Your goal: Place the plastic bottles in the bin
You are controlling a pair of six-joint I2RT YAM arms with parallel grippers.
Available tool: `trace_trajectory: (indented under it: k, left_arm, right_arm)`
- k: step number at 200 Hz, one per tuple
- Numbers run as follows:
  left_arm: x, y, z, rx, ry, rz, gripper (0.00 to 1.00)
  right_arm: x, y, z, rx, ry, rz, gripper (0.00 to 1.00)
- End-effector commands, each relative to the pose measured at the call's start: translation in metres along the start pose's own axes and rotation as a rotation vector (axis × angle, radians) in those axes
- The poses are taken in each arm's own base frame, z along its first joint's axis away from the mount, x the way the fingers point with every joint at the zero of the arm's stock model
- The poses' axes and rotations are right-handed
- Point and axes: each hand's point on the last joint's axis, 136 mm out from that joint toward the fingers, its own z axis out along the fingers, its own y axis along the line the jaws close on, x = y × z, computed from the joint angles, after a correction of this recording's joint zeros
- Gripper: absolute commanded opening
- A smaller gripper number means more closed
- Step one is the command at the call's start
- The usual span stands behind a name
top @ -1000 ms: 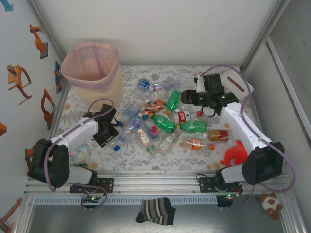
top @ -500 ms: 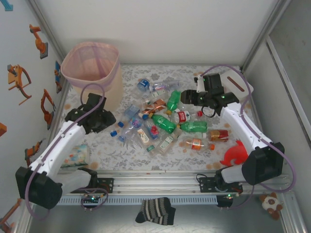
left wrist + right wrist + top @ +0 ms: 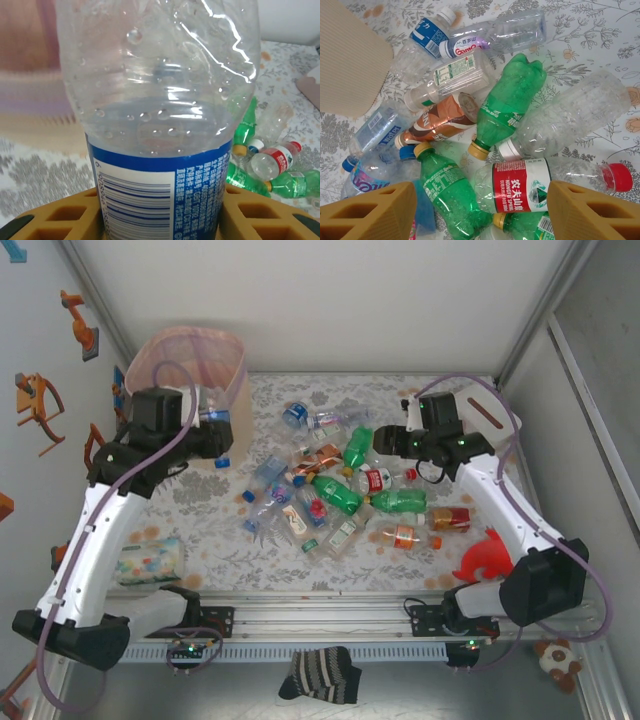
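My left gripper (image 3: 207, 430) is raised beside the bin (image 3: 190, 365), the tall pale pink wastebasket at the back left. It is shut on a clear plastic bottle (image 3: 160, 100) with a blue label; the yellow fingers (image 3: 60, 215) press its sides, and its blue cap (image 3: 223, 454) points down. Several more plastic bottles (image 3: 330, 490) lie heaped mid-table. My right gripper (image 3: 385, 440) hangs open above the heap's far side, jaws wide apart and holding nothing. Below my right gripper (image 3: 480, 212) lie a red-labelled clear bottle (image 3: 522, 192) and two green bottles (image 3: 507, 107).
A white box (image 3: 490, 412) stands at the back right. A red toy figure (image 3: 485, 555) sits near the right arm's base and a tissue packet (image 3: 150, 560) near the left one. Coloured caps (image 3: 436, 541) dot the heap. The bin's pale wall (image 3: 350, 55) borders the heap.
The left arm has lifted off the table with the bottle and swung back, up to the bin. The right arm has hardly moved.
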Motion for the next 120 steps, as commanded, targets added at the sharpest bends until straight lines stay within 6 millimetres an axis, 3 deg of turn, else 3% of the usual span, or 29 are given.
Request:
trace_trajectory:
  k: [1,79,120]
  left_arm:
    - [-0.032,-0.010,-0.010,0.038,-0.069,0.156,0.40]
    - [-0.129,-0.004,-0.008,-0.005,-0.261,0.288,0.38]
    - [-0.157,0.027,0.014,-0.077,-0.254,0.278,0.32]
  right_arm:
    - [-0.003,0.002,-0.009,0.007,-0.032,-0.013,0.69]
    - [-0.006,-0.001,-0.024,0.046,-0.077,0.004,0.69]
    - [-0.012,-0.001,-0.036,0.074,-0.120,-0.002,0.69]
